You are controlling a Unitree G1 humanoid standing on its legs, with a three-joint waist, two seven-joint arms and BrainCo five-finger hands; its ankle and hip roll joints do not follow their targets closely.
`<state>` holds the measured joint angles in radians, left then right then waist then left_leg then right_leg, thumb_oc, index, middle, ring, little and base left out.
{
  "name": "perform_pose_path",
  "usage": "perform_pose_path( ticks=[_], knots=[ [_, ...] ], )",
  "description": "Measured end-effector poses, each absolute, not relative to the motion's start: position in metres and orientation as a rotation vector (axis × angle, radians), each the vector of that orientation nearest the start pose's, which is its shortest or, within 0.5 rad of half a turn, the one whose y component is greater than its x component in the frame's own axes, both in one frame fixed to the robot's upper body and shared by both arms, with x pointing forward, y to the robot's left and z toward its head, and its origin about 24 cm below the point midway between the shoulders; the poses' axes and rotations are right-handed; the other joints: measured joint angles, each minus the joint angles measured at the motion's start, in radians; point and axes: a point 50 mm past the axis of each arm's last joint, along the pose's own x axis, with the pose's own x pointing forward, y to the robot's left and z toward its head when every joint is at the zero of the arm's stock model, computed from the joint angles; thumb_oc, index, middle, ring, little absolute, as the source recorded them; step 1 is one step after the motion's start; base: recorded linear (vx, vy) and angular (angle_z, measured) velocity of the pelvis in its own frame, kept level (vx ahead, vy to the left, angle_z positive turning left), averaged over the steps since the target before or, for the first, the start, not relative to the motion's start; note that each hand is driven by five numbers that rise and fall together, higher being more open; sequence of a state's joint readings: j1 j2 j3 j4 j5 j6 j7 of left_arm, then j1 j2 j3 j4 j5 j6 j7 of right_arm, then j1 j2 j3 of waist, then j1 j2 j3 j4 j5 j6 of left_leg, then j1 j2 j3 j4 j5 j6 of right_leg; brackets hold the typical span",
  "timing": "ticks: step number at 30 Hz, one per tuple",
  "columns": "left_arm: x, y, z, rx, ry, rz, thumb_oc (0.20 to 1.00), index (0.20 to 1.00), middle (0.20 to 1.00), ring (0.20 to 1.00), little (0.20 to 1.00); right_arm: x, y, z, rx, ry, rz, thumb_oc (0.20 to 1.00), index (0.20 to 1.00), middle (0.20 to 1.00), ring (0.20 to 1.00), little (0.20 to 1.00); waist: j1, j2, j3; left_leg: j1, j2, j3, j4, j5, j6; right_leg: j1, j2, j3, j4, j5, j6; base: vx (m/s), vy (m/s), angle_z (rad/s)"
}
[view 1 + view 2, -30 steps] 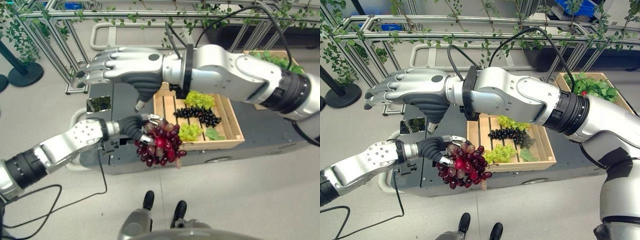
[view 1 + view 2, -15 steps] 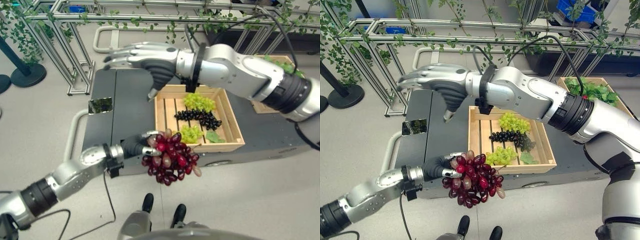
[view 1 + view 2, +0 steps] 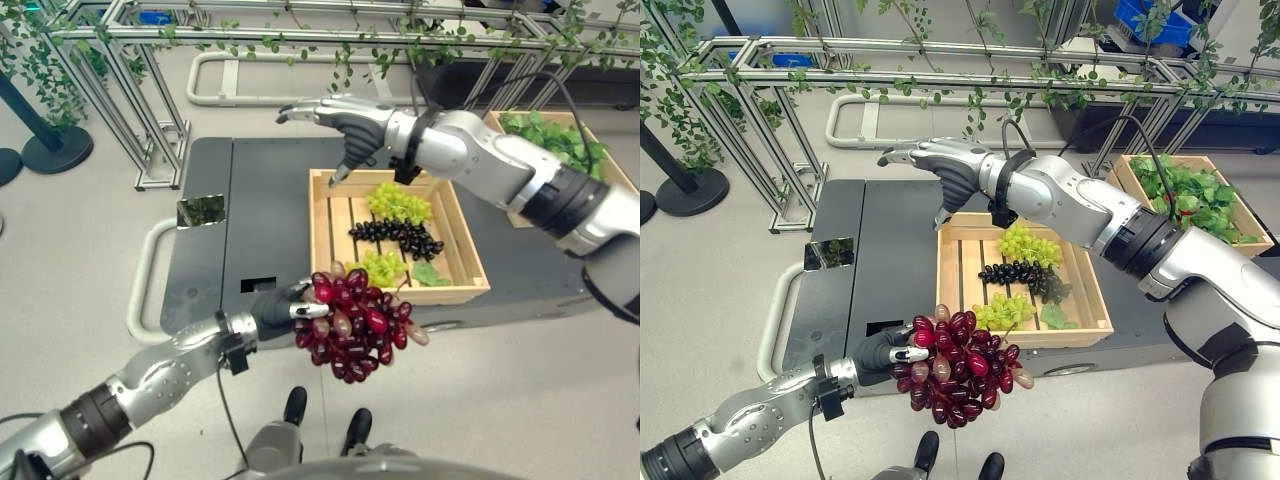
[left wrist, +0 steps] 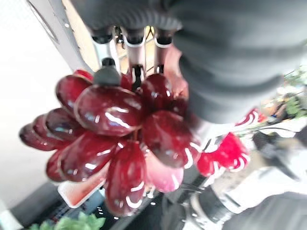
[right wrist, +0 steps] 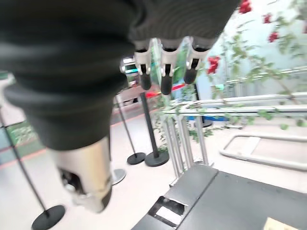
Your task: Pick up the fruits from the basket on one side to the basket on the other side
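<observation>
A bunch of dark red grapes [image 3: 355,322] hangs in the air in front of the black cart's near edge, just in front of the wooden crate's [image 3: 465,245] front left corner. My left hand [image 3: 277,306] is shut on its top, the fingers curled round the upper berries [image 4: 115,108]. The crate on the cart holds two green grape bunches [image 3: 399,201] and a black grape bunch [image 3: 400,232]. My right hand [image 3: 345,120] hovers open above the crate's far left corner, fingers straight and holding nothing.
The black cart [image 3: 255,200] has bare top left of the crate. A second crate of green leaves [image 3: 1190,195] stands at the far right. A metal frame with vines [image 3: 130,60] runs behind, with black stanchion bases [image 3: 45,145] on the floor at left.
My left hand has carried the red grapes a little right. My right hand has drawn back to the right, from over the cart's middle to above the crate's far corner.
</observation>
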<state>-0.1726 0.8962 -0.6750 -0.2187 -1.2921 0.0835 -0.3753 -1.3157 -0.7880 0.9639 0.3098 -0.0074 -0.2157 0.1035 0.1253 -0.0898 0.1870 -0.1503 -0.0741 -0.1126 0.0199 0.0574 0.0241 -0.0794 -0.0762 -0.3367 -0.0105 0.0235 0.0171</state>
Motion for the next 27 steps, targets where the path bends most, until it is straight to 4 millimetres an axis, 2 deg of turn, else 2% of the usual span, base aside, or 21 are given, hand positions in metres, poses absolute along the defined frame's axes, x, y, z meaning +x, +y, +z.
perform_pose_path(
  ticks=[5,8,12,14,15,16,18,20,21,24,27],
  knots=[
    [0.213,0.133,0.065,-0.566,0.347,-0.927,0.2,0.2,0.2,0.2,0.2,0.355,-0.1,0.261,-1.171,-0.667,0.572,1.0,1.0,1.0,1.0,1.0,0.0,0.0,0.0,0.001,0.0,0.0,-0.002,0.0,0.0,0.004,0.001,-0.002,-0.005,0.0,0.0,0.0,0.001,0.01],
    [0.211,0.13,0.062,-0.698,0.29,-0.864,0.2,0.2,0.2,0.2,0.2,0.357,-0.134,0.227,-0.924,-0.532,0.489,1.0,1.0,1.0,1.0,1.0,0.002,0.0,0.0,0.001,-0.001,-0.001,-0.004,0.0,0.0,0.006,0.001,-0.005,-0.007,-0.002,0.003,0.0,-0.001,0.01],
    [0.212,0.131,0.06,-0.796,0.231,-0.791,0.2,0.2,0.2,0.2,0.2,0.349,-0.159,0.181,-0.721,-0.396,0.428,1.0,1.0,1.0,1.0,1.0,0.004,0.002,0.001,0.001,-0.002,-0.002,-0.009,0.0,0.001,0.011,0.001,-0.009,-0.015,-0.002,0.003,0.01,0.001,0.03],
    [0.212,0.134,0.059,-0.884,0.161,-0.712,0.2,0.2,0.2,0.2,0.2,0.332,-0.176,0.148,-0.618,-0.32,0.384,1.0,1.0,1.0,1.0,1.0,0.002,0.002,0.002,0.001,-0.003,-0.003,-0.013,0.001,0.001,0.012,0.001,-0.013,-0.019,-0.003,0.004,0.02,-0.001,0.07],
    [0.212,0.135,0.059,-0.898,0.15,-0.697,0.2,0.2,0.2,0.2,0.2,0.329,-0.179,0.141,-0.605,-0.298,0.379,1.0,1.0,1.0,1.0,1.0,0.0,0.003,0.003,0.001,-0.003,-0.002,-0.013,0.001,0.001,0.012,0.0,-0.013,-0.02,-0.003,0.004,0.01,0.011,0.12],
    [0.213,0.136,0.058,-0.928,0.121,-0.665,0.2,0.2,0.2,0.2,0.2,0.319,-0.189,0.123,-0.551,-0.25,0.34,1.0,1.0,1.0,1.0,1.0,-0.001,0.004,0.003,0.002,-0.004,-0.002,-0.015,0.001,0.001,0.019,0.0,-0.023,-0.025,-0.004,0.006,0.02,0.006,0.12],
    [0.216,0.141,0.058,-0.947,0.096,-0.621,0.2,0.2,0.2,0.2,0.2,0.306,-0.204,0.105,-0.517,-0.19,0.292,1.0,1.0,1.0,1.0,1.0,-0.001,0.011,0.007,0.003,-0.004,-0.003,-0.019,0.001,0.002,0.023,0.001,-0.03,-0.031,-0.004,0.006,0.02,0.004,0.1],
    [0.215,0.146,0.056,-0.966,0.075,-0.581,0.2,0.2,0.2,0.2,0.2,0.297,-0.215,0.098,-0.472,-0.173,0.235,1.0,1.0,1.0,1.0,1.0,-0.004,0.017,0.011,0.008,-0.004,-0.003,-0.023,0.001,0.002,0.026,0.001,-0.031,-0.034,-0.005,0.007,0.0,0.0,0.0],
    [0.213,0.15,0.052,-0.983,0.07,-0.542,0.2,0.2,0.2,0.2,0.2,0.288,-0.224,0.086,-0.429,-0.139,0.18,1.0,1.0,1.0,1.0,1.0,-0.005,0.022,0.014,0.019,-0.006,-0.002,-0.03,0.001,0.002,0.037,0.0,-0.031,-0.041,-0.006,0.009,0.0,0.0,0.0],
    [0.21,0.153,0.047,-0.991,0.078,-0.515,0.2,0.2,0.2,0.2,0.2,0.275,-0.236,0.066,-0.316,-0.086,0.09,1.0,1.0,1.0,1.0,1.0,-0.007,0.03,0.018,0.022,-0.007,-0.002,-0.033,0.001,0.002,0.046,0.001,-0.035,-0.049,-0.007,0.01,0.02,-0.002,0.08],
    [0.209,0.154,0.042,-1.007,0.074,-0.479,0.2,0.2,0.2,0.2,0.2,0.261,-0.238,0.044,-0.223,-0.026,0.043,1.0,1.0,1.0,1.0,1.0,-0.016,0.046,0.026,0.026,-0.009,-0.003,-0.034,0.001,0.002,0.053,0.0,-0.037,-0.053,-0.007,0.011,0.01,-0.001,0.03]
  ],
)
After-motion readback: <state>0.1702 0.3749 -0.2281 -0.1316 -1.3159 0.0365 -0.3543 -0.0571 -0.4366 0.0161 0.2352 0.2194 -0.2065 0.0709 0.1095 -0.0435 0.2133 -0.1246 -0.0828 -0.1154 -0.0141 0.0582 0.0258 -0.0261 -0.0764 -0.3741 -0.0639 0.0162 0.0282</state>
